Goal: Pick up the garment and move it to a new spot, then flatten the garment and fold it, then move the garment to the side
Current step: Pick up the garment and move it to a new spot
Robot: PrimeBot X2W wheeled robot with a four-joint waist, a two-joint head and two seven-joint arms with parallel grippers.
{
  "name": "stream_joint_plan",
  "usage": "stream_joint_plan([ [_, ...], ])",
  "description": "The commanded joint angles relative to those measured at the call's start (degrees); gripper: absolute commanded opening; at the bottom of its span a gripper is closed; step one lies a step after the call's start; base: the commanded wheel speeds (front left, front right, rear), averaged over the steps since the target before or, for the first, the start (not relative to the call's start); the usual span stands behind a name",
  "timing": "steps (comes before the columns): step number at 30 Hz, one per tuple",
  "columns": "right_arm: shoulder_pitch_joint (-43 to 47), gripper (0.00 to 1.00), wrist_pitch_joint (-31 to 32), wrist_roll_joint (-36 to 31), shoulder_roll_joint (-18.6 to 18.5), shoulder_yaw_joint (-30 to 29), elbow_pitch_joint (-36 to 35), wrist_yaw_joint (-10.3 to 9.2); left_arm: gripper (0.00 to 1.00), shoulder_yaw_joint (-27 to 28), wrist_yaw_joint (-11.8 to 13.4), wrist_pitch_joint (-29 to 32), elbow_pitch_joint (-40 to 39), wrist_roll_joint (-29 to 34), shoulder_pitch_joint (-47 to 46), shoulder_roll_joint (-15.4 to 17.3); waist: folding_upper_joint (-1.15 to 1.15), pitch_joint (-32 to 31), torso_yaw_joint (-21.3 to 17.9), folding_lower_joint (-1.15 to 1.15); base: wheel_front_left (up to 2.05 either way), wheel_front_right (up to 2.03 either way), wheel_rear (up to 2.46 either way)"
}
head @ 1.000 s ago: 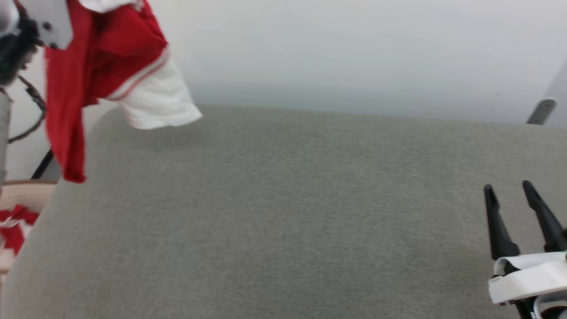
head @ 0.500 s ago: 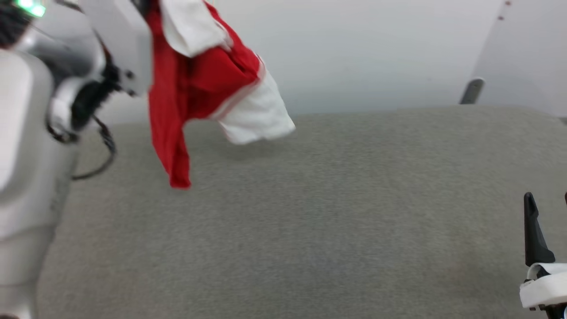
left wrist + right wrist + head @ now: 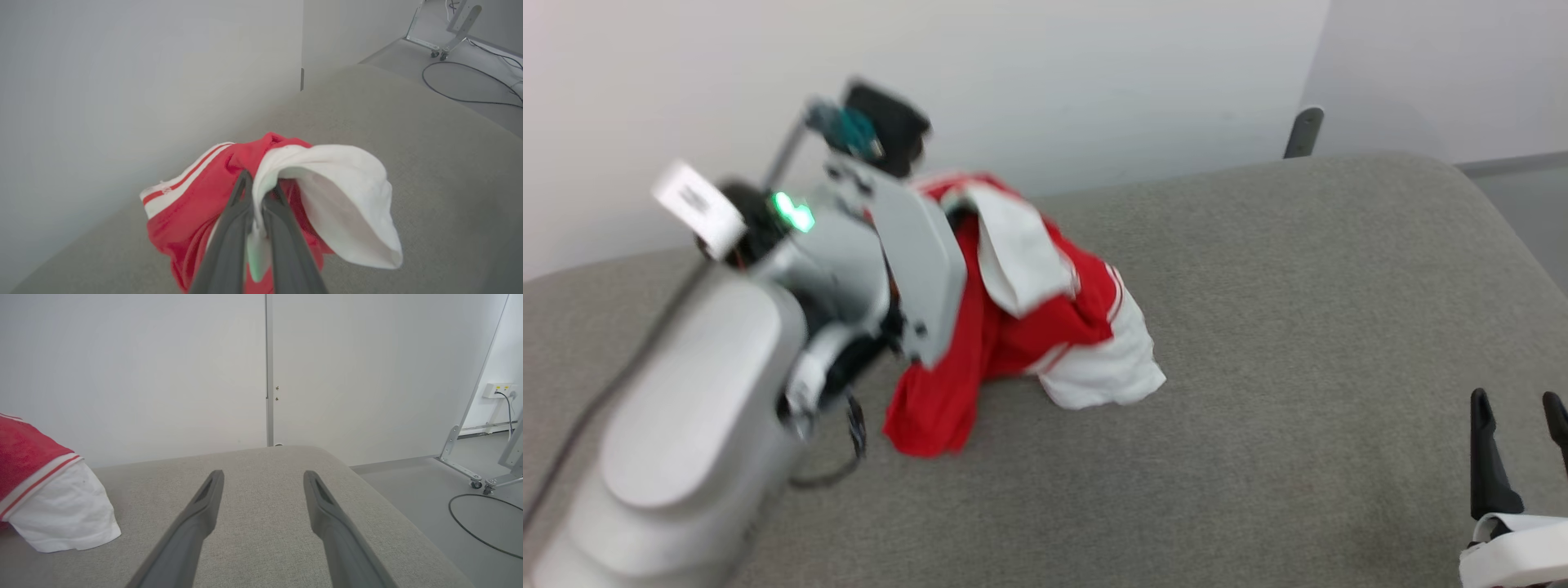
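Clamping a white fold of the garment (image 3: 339,192) between the two dark fingers of the left gripper (image 3: 260,180), pressed close together with cloth squeezed into the narrow gap. Holding it bunched up, with the red body and a red-and-white striped band spilling to one side of the fingers in the left wrist view and a white sleeve ballooning to the other. Letting the lower folds hang above the grey fabric surface (image 3: 1298,327) in the head view, toward its far left part and near the pale wall (image 3: 1094,82), with the upper part raised at the gripper and partly hidden behind the left arm (image 3: 923,269). Hovering the right gripper (image 3: 263,473) released, with fingers spread wide and nothing between them, low over the near right part of the same surface, well apart from the garment. Showing, in the right wrist view, a white sleeve with striped trim hanging at the left edge, and a dark cable (image 3: 478,526) looping on the floor beyond the end of the surface.
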Motion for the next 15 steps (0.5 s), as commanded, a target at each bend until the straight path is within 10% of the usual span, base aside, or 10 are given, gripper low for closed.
stream_joint_plan([
  [1, 0.37, 1.00, -0.50, 0.43, 0.16, 0.28, 0.41, 0.03, 0.00, -0.50, 0.41, 0.12, 0.20, -0.75, 2.16, -0.30, 0.00, 0.52, -0.85, 0.00, 0.00, 0.00, 0.00],
  [15, -0.45, 1.00, -2.82, 1.90, -0.15, 2.79, 4.85, 0.03, 0.00, -5.47, -0.87, -0.38, 8.69, -2.54, 12.61, -1.67, 0.00, 0.86, -2.38, 0.00, 0.00, 0.00, 0.00],
])
